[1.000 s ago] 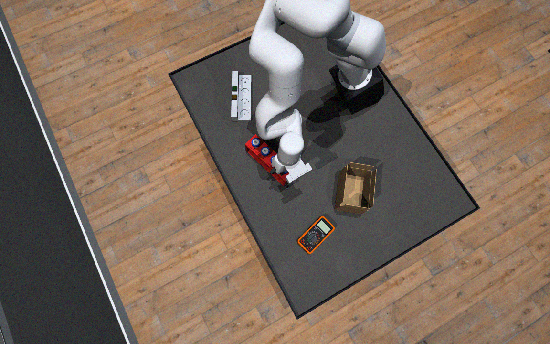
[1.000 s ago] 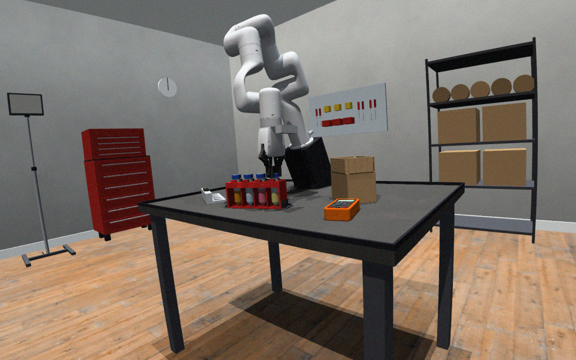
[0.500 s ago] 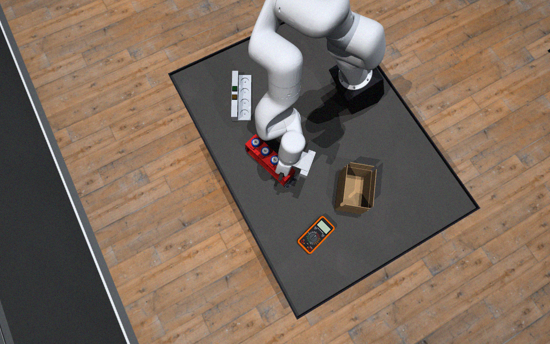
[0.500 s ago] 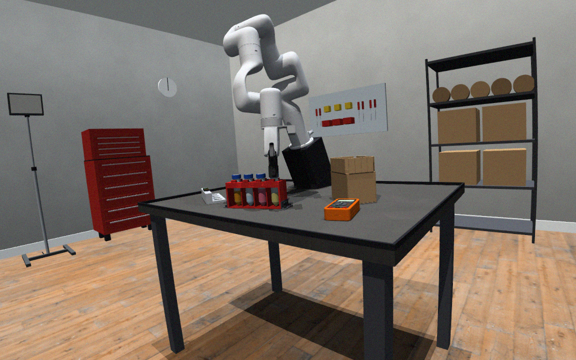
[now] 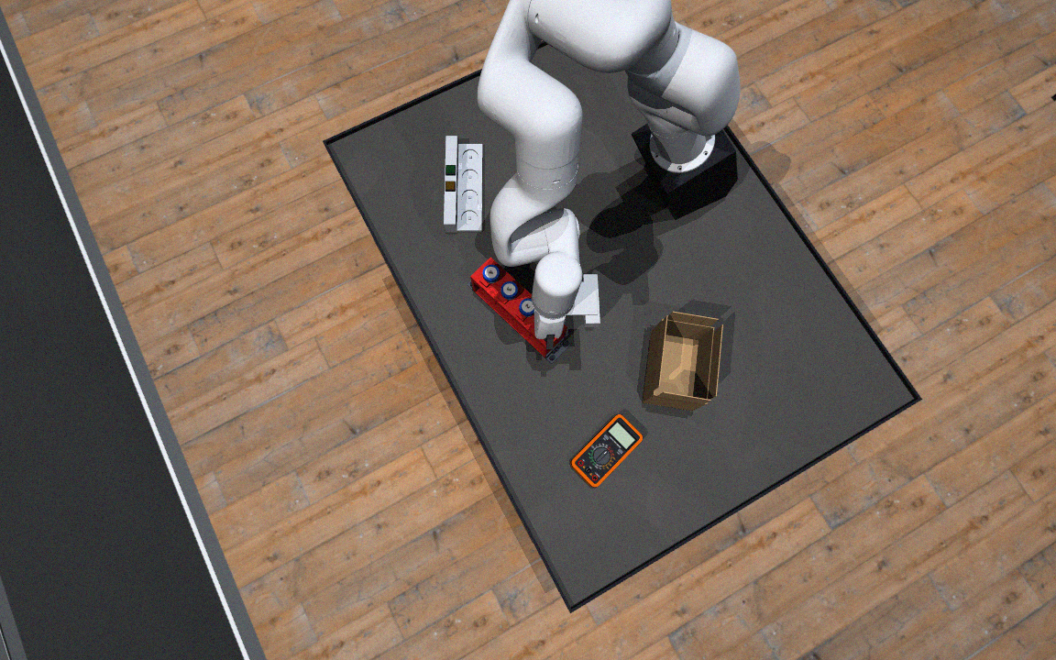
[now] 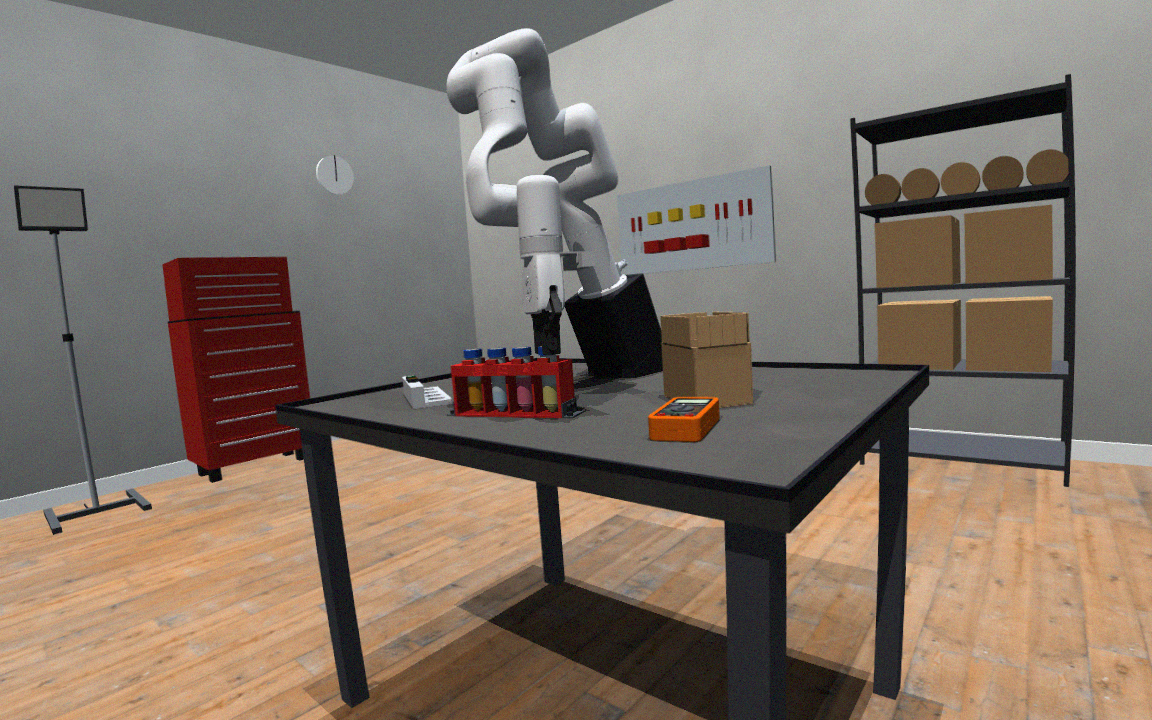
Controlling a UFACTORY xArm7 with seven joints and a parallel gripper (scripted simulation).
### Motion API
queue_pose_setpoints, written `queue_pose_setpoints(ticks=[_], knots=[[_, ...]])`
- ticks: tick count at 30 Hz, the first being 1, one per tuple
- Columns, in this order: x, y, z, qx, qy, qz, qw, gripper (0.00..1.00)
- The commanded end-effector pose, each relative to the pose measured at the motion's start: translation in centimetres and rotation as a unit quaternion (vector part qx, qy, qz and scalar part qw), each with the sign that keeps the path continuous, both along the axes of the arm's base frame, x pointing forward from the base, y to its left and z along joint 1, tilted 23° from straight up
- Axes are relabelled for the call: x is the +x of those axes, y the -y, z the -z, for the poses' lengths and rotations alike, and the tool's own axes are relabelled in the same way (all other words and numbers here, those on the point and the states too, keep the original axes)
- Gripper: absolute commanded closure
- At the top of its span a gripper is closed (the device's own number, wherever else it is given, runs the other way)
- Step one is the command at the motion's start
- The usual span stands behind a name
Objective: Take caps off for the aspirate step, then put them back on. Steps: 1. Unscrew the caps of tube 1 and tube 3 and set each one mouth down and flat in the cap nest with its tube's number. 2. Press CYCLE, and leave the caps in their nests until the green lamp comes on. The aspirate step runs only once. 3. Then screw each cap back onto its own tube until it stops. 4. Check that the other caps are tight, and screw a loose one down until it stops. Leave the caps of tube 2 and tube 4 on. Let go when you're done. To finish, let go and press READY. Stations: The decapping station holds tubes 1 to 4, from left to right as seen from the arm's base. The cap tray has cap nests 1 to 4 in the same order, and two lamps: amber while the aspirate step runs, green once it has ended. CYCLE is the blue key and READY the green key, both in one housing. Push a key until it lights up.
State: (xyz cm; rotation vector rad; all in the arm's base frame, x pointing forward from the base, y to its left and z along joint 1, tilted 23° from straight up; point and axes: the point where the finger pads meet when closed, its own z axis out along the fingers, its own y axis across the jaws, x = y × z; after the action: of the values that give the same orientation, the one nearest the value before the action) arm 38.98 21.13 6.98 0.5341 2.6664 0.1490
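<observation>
A red rack (image 5: 515, 303) holds four tubes with blue caps; in the side view it stands near the table's front left (image 6: 513, 389). Three caps show from above (image 5: 509, 289). The fourth, on the end tube nearest the cardboard box, is hidden under my wrist. My gripper (image 6: 547, 344) points straight down on that end cap, and its fingers are closed around the cap; it does not show from above. The white cap tray (image 5: 466, 187) with its lamps (image 5: 449, 176) lies beyond the rack's other end, and its nests are empty.
An open cardboard box (image 5: 682, 361) stands right of the rack. An orange multimeter (image 5: 606, 450) lies nearer the table's front edge. The arm's base (image 5: 684, 156) is at the back. The key housing is not in view.
</observation>
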Motion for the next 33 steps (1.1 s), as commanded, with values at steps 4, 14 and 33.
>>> queue_pose_setpoints(ticks=[4,14,33], knots=[[0.05,-0.09,-0.14,-0.002,-0.01,-0.001,1.0,0.54],[0.06,-0.09,-0.14,0.049,-0.013,0.112,0.992,0.54],[0.06,-0.1,-0.14,0.251,-0.024,0.562,0.788,0.54]])
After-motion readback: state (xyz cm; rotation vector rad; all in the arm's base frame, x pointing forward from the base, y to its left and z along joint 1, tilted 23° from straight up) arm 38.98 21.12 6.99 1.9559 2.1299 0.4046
